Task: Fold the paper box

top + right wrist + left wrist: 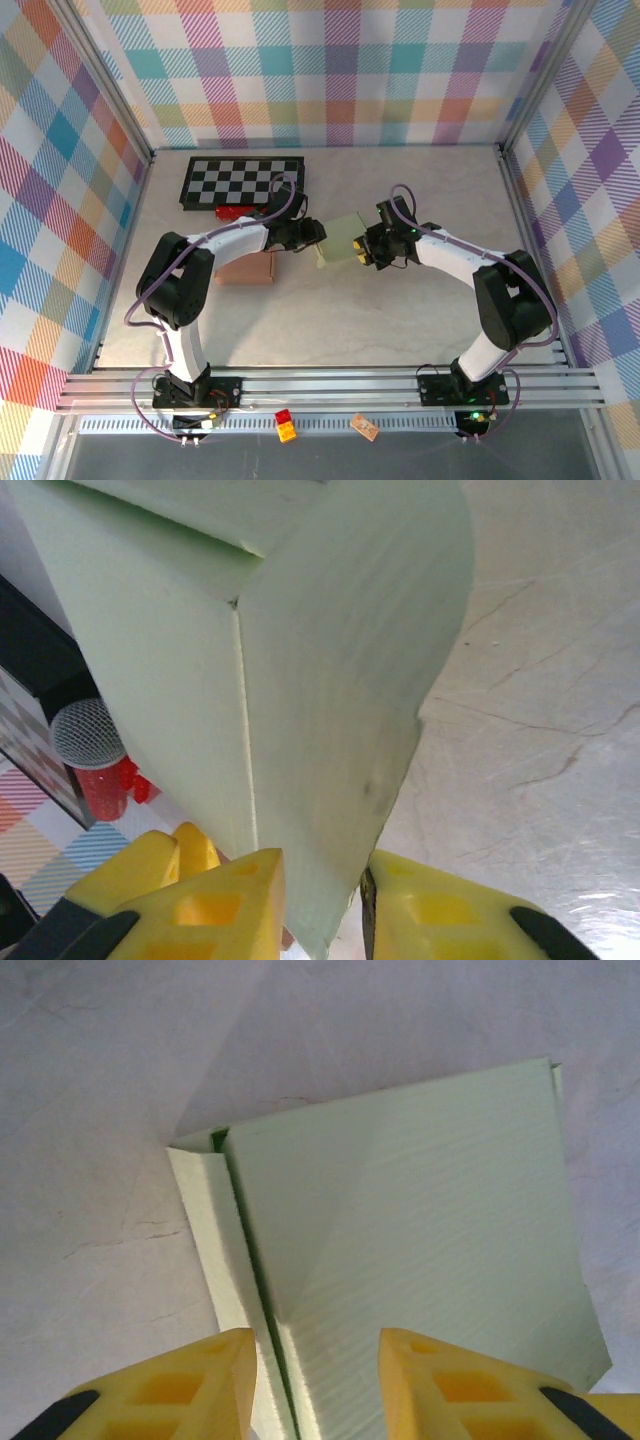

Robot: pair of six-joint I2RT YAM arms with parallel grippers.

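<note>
Straddling a fold of the pale green paper box (420, 1210) at lower frame, the left hand (316, 1380) is spread; the right hand (322, 890) has the box's edge between its fingers.

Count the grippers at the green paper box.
2. The left gripper straddles a crease of the paper box, on its left side; the right gripper has the box's right edge between its fingers. Both are in plain view.

High camera behind the arms looking down, wrist cameras close behind left pincer (315, 1360) and right pincer (322, 880), all sharing the paper box (343, 238).
</note>
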